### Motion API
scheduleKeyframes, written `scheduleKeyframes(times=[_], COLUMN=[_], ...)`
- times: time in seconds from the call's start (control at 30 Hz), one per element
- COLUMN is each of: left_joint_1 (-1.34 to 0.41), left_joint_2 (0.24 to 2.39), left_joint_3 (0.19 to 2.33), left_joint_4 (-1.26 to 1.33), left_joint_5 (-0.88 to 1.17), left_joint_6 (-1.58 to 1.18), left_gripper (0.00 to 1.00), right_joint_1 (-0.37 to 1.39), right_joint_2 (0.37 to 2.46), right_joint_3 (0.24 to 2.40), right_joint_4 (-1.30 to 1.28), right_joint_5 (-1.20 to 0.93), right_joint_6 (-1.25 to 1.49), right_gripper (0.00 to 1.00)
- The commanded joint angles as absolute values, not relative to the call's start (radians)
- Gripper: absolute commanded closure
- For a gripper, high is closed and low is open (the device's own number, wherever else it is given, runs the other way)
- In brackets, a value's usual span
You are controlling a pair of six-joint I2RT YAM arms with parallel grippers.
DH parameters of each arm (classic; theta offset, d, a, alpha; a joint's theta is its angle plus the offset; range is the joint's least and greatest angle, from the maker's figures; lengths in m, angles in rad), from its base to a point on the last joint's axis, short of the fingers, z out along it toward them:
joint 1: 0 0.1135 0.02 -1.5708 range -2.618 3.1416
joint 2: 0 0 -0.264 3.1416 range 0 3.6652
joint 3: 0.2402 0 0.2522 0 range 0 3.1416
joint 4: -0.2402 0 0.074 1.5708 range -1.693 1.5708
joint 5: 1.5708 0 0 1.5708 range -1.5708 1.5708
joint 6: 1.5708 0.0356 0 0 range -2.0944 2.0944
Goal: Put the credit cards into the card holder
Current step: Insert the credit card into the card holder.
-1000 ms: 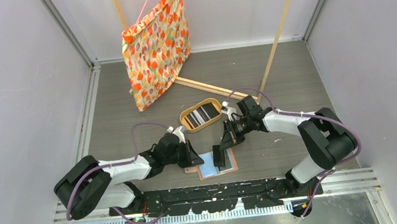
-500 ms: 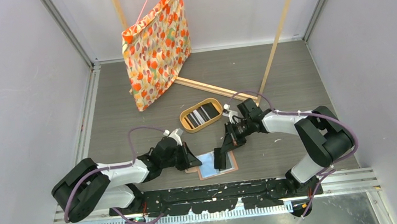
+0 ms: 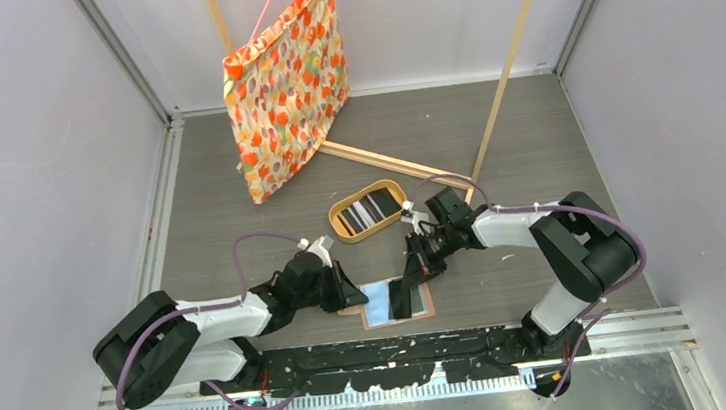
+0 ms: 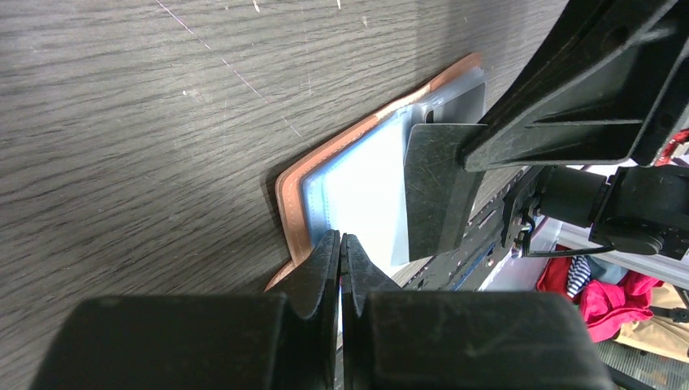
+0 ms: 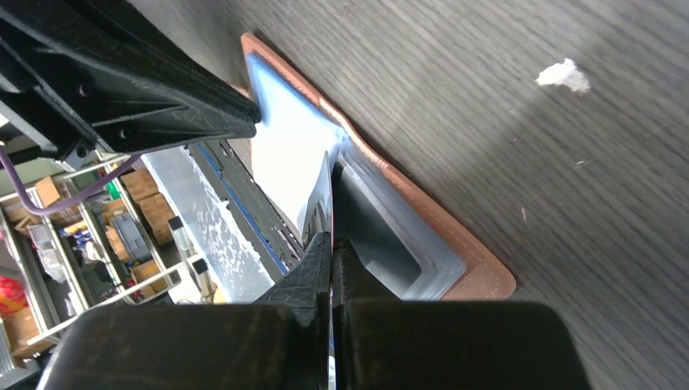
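Observation:
The card holder (image 3: 427, 306) lies open on the table between the arms, tan rim up and light-blue pockets showing (image 4: 366, 183). My right gripper (image 3: 415, 268) is shut on a dark credit card (image 3: 403, 297), held tilted with its lower edge down at the pockets. In the right wrist view that card (image 5: 324, 191) is edge-on in front of the gripper (image 5: 333, 237), against the card holder (image 5: 455, 244). My left gripper (image 3: 353, 294) is shut, its tips (image 4: 341, 237) at the card holder's left edge. More credit cards (image 3: 367, 208) lie in the oval wooden tray (image 3: 332, 220).
An orange flowered bag (image 3: 285, 82) hangs on a hanger from a wooden rack (image 3: 507, 71), whose base bar (image 3: 375, 160) crosses the table just behind the tray. A white scrap (image 5: 561, 73) lies on the table by the card holder. Grey walls close in both sides.
The right gripper has carried the dark card down and left, lower onto the open card holder. The left gripper slid slightly toward the card holder's left edge and closed fully.

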State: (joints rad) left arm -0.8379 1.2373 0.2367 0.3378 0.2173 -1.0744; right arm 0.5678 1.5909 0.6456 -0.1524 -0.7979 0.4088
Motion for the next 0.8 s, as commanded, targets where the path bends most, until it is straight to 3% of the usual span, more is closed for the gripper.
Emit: scheduleKeyframes(times=[0.0,0.5,0.77], left_joint_1=[-0.842,-0.842,-0.842], left_joint_2=[1.246,1.162,1.115], left_joint_3=[0.218,0.221,0.219], left_joint_4=[0.345,0.344,0.288], left_joint_5=[0.212,0.235,0.222], left_joint_6=[-1.064,-1.048,-1.029], left_gripper=[0.98,0.97,0.96], right_joint_1=[0.576,0.627,0.638], right_joint_2=[1.636,1.768,1.794], right_joint_3=[0.684,0.782,0.846], right_joint_4=[-0.134,-0.139,-0.272], right_joint_5=[-0.779,-0.804,-0.817], right_joint_6=[0.436,0.45,0.356], right_gripper=[0.99,0.95,0.96])
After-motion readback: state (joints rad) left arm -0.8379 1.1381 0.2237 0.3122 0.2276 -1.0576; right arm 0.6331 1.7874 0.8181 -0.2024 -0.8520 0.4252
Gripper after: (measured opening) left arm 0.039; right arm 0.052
